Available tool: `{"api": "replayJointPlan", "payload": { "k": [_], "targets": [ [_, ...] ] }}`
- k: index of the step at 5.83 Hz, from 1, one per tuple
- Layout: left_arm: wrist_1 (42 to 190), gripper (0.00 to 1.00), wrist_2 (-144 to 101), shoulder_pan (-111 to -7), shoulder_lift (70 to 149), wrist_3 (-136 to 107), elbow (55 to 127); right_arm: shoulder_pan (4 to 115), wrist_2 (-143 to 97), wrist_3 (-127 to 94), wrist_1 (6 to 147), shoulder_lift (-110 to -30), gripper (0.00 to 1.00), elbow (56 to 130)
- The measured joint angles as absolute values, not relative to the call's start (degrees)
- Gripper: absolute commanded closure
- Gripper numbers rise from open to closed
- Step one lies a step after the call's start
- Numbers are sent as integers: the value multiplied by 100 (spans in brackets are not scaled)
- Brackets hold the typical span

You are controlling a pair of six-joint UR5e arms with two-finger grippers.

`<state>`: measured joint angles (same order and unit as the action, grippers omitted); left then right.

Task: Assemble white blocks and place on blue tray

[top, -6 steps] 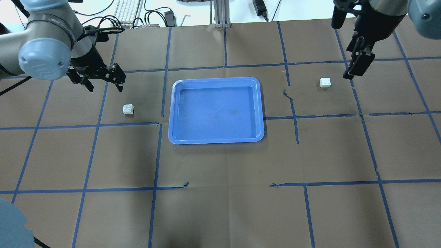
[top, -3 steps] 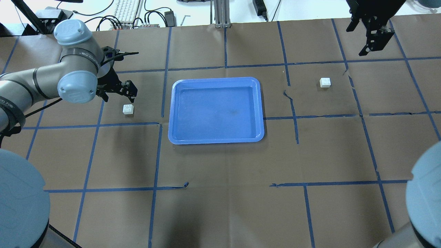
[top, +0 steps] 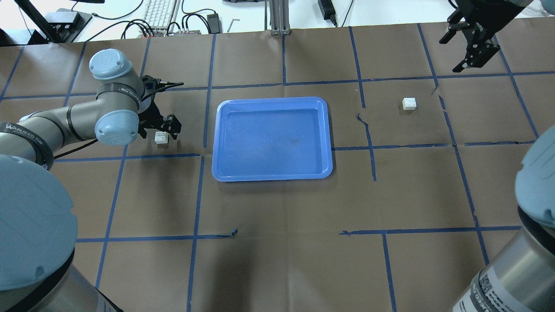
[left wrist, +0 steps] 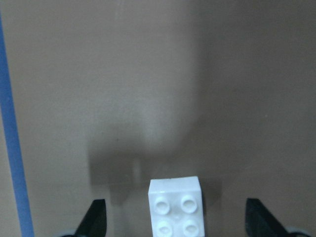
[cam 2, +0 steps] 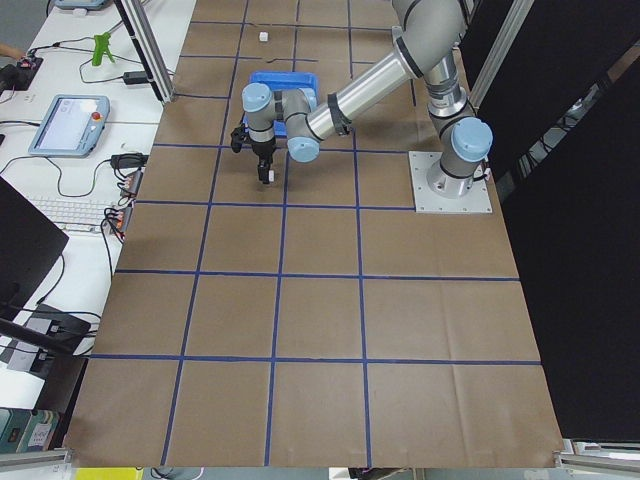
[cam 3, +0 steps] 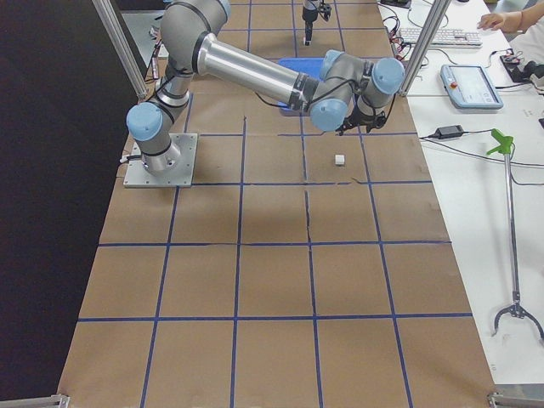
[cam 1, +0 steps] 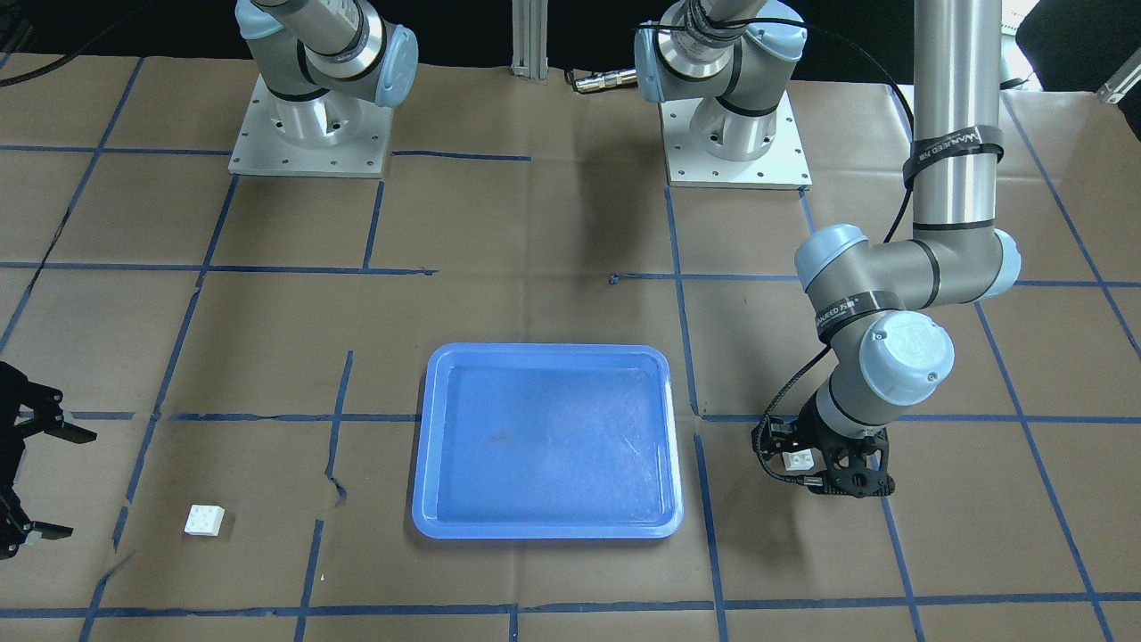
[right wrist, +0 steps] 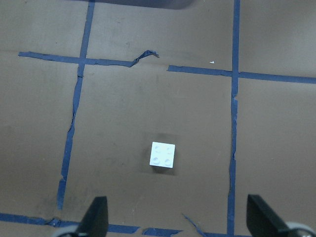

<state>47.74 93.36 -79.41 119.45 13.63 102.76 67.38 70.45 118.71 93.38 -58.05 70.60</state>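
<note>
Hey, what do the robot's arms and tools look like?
The left arm and right arm are silver tubes with light-blue joint caps on square metal bases. The left arm carries black bands with white lettering and a thin black cable. The left tool and right tool are black, two-fingered.

Studded white plastic blocks [top: 409, 103], a scuffed blue plastic tray [top: 269, 145], matt brown paper [top: 282, 268] crossed by blue tape [top: 130, 238].
</note>
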Motion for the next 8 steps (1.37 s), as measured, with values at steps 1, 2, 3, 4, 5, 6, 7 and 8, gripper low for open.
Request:
{"api": "replayJointPlan", "payload": {
  "k": [1,2,3,4,5,6,7,8],
  "targets": [
    [4759,59,9335,-7943,11967,1391,10278,6469,6378,12042,9360,-5553,0,7256],
    [4753,75,9337,-7945,11966,1437,10273,6299,5642,12277,9413,-5397,0,7559],
    [4748,83,9340,-7945,11960,1467,10262,6229,5121,12466,9466,-5321,0,7893],
    [4757,84,9342,-7943,11937,1477,10245,6204,4759,12643,9625,-5244,0,8177],
    [4795,84,9351,-7939,11888,1478,10211,6199,4589,12768,9961,-5095,0,8356],
    [4840,84,9360,-7995,11817,1483,10179,6197,4561,12818,10241,-4920,0,8429],
    [4857,84,9363,-8271,11707,1513,10160,6196,4597,12835,10368,-4790,0,8442],
    [4860,84,9379,-8794,11583,1556,10136,6196,4729,12826,10421,-4710,2,8441]
  ]
}}
